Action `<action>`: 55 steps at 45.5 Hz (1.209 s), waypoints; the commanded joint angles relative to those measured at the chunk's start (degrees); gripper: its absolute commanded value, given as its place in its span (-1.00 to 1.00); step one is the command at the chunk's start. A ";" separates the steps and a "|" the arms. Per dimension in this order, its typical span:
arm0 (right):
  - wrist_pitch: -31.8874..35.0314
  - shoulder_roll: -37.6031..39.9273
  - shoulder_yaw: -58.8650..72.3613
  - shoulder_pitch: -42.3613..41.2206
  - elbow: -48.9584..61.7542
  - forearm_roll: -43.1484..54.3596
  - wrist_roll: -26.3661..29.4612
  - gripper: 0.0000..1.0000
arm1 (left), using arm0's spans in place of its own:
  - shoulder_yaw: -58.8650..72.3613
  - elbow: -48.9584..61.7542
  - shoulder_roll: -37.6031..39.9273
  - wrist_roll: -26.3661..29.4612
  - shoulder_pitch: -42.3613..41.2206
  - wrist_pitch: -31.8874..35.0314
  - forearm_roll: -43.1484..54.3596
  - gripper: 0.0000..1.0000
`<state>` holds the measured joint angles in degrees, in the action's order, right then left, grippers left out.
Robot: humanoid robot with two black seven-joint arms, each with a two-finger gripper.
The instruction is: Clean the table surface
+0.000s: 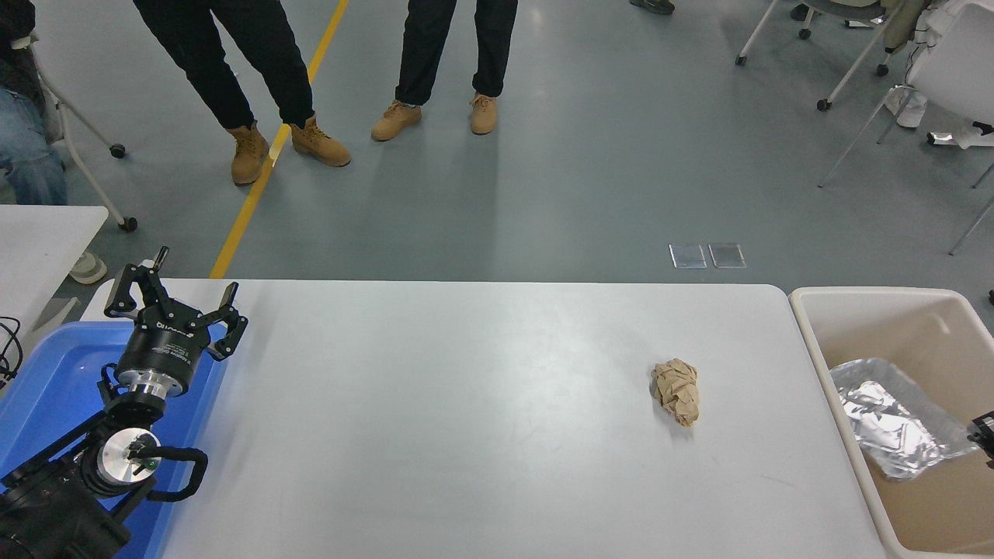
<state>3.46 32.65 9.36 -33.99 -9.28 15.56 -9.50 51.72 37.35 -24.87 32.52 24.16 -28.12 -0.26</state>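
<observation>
Looking down from the head view, the only writing in sight was faint white lettering on the body of the left gripper (pixel 172 299), too small to read. That gripper sat parked at the lower left of the frame, its fingers (pixel 231 320) spread apart and holding nothing, above a blue bin (pixel 54 380) whose visible floor was bare. At the right edge of the frame stood a beige tub (pixel 823 341); a crumpled foil tray (pixel 893 419) was dropping into it, beside its left wall. A small black piece of the right gripper (pixel 983 428) showed at the frame's right edge just beside the foil, and whether its fingers were apart or together could not be told. The table surface (pixel 466 419) filled the middle and lower frame. On its right part a crumpled brown paper wad (pixel 675 390) lay, apart from the tub. Two people's legs (pixel 256 70) in tan boots stood on the grey floor at the upper left.
</observation>
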 commanded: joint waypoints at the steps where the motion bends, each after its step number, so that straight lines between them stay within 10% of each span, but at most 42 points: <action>1: -2.58 -0.04 -0.13 0.07 -0.04 -0.01 -0.08 0.64 | -0.04 0.00 0.00 0.00 0.01 0.00 0.00 0.98; 11: -2.84 0.13 -0.39 -0.63 -0.65 -0.10 -0.26 0.92 | 0.05 0.00 0.00 0.00 0.01 0.00 0.00 0.98; 55: -1.70 8.39 -21.65 -10.92 -4.34 -14.59 -0.26 0.96 | -0.04 0.00 0.00 0.00 0.01 0.00 0.00 0.98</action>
<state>1.60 39.18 -3.96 -43.66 -10.83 4.35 -9.58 51.72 37.35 -24.87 32.52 24.17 -28.13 -0.27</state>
